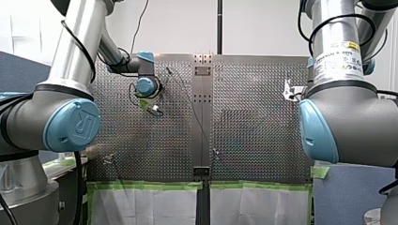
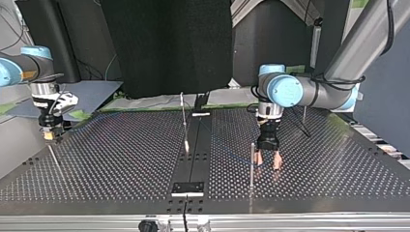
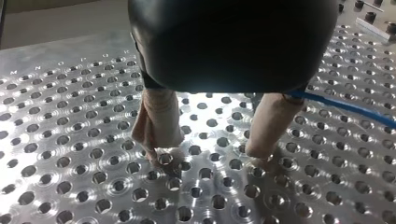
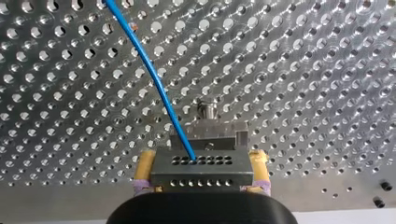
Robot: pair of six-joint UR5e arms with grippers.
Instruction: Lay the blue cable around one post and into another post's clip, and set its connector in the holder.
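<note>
In the right wrist view my right gripper has its yellow pads shut on a grey metal connector block with rows of small holes. The blue cable leaves the block and runs away over the perforated plate. A grey metal holder stands right ahead of the block; whether they touch I cannot tell. My left gripper is open, its beige fingers down at the plate with nothing between them. The blue cable passes beside it. In the top view my left gripper stands next to a thin post.
Another thin post rises near the plate's dark centre strip, and one more post stands behind my left arm. My right gripper is at the top view's far left edge of the plate. Green tape lines the front view's near edge.
</note>
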